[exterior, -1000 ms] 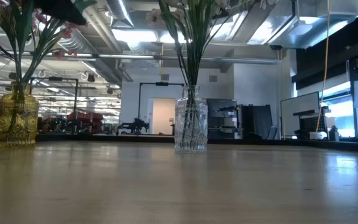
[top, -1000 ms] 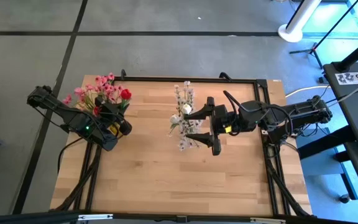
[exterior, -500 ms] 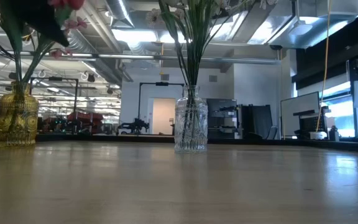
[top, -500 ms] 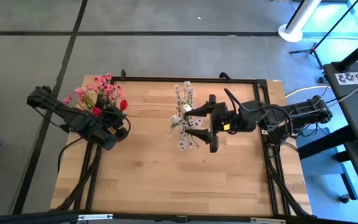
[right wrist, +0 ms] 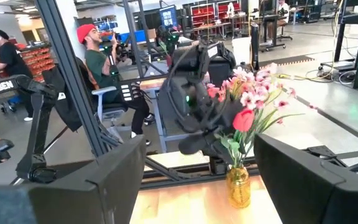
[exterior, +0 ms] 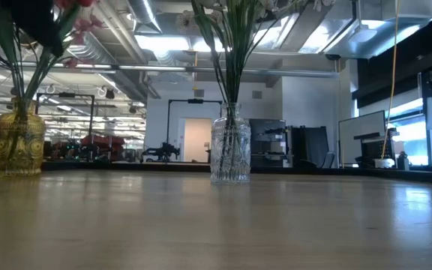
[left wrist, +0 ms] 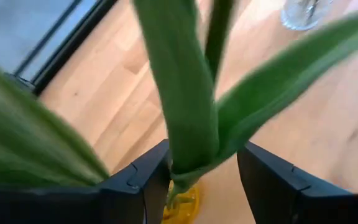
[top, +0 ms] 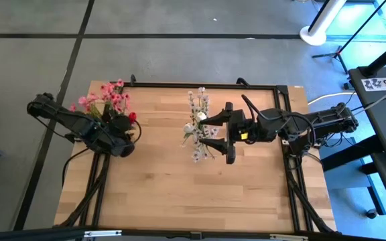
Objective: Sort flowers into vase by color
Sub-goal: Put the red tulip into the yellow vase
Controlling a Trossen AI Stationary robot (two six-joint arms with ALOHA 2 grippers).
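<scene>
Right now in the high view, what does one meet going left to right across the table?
Pink and red flowers with the left gripper at them → white flowers → right gripper, open beside the white flowers.

Your colours on the table:
Pink sprays (top: 106, 96) and red rosebud (top: 132, 116) in amber vase (exterior: 19, 145); white blossoms (top: 197, 124) in clear vase (exterior: 230, 152).

From table height the blooms above the yellow vase (exterior: 19, 142) and clear vase (exterior: 230, 154) are cut off; close leaves (left wrist: 185, 93) blur, perhaps hiding stems.
</scene>
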